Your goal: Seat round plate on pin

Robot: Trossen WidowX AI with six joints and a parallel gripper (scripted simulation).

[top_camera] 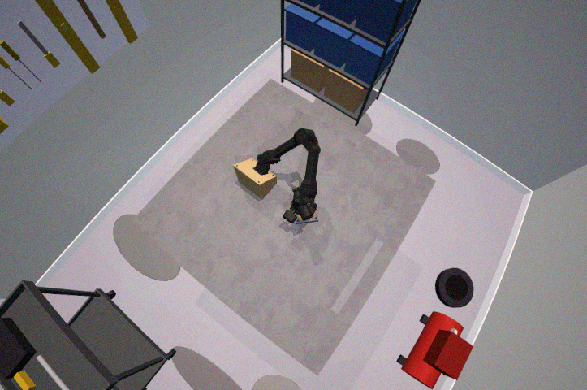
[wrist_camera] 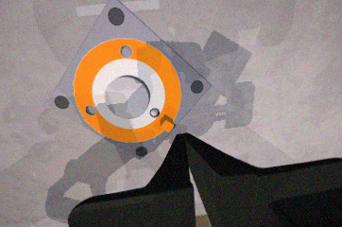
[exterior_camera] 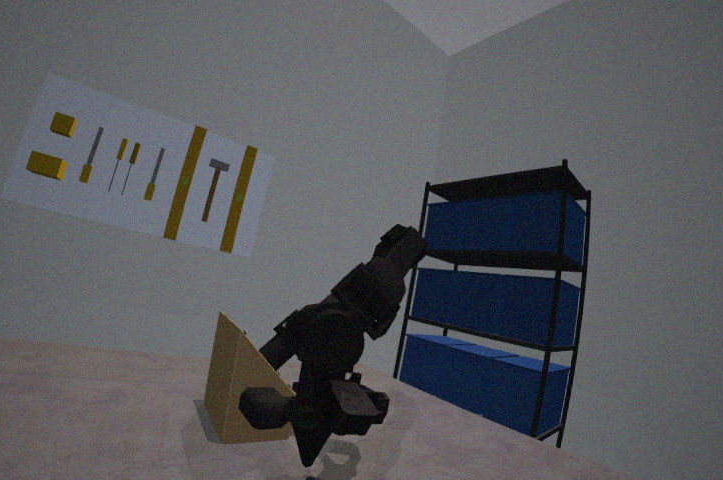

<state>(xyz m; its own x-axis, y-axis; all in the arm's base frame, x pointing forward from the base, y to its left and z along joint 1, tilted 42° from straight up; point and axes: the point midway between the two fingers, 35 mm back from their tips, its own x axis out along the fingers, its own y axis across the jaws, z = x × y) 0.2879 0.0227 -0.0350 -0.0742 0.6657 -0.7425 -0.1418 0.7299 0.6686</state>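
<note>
In the wrist view the round plate (wrist_camera: 84, 80), orange with a white inner ring, sits around the grey post (wrist_camera: 127, 96) on the square grey base (wrist_camera: 91, 35). The orange tab (wrist_camera: 166, 124) points to the lower right. The hole (wrist_camera: 154, 113) next to it shows a small light round spot inside a dark rim, which looks like the pin. Whether the plate lies fully flat is hard to tell. My gripper (wrist_camera: 182, 139) (exterior_camera: 308, 463) is shut and empty, its tips just outside the tab; contact cannot be told. In the top view the arm mostly covers the plate.
The arm stands on a wooden wedge block (top_camera: 256, 176) (exterior_camera: 221, 384). A shelf rack with blue bins (top_camera: 335, 34) (exterior_camera: 492, 300) stands behind. A red compressor (top_camera: 433, 349) and a black tyre (top_camera: 463, 301) are at the right in the top view, and a dark cart (top_camera: 114, 331) at the lower left.
</note>
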